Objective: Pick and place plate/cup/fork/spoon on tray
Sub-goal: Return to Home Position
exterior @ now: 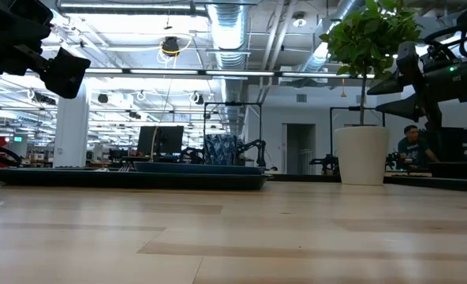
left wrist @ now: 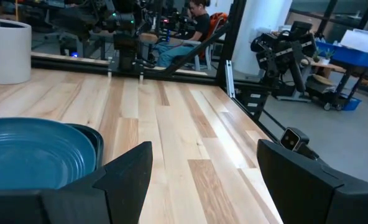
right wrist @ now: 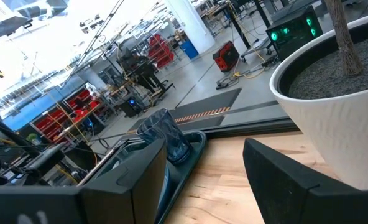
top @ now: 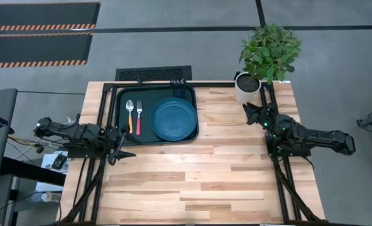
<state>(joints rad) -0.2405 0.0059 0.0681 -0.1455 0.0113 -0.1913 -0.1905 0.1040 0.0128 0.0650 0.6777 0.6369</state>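
The left gripper [top: 124, 144] sits left of centre in the high view. Its fingers are partly open with nothing between them, just off the lower-left corner of the tray [top: 158, 95]. From this claw the tray lies up and to the right.

The spoon [top: 129, 115] and fork [top: 139, 117] lie side by side in the tray's left half, long axes running top to bottom of the frame, handles toward the bottom. The plate [top: 173, 119] fills the right half. The cup [right wrist: 165, 135] stands in a tray corner, probably the upper-right one, though the high view hardly shows it.

The right gripper [top: 249, 114], also partly open and empty, waits right of centre just below the white plant pot [top: 246, 86], well apart from the tray.

With all four pieces apparently loaded, only the retreat seems to be left. The left claw is the nearer one, and drawing it leftward keeps it off the tray rim. The bare table [top: 205, 182] across the lower frame gives ample room.
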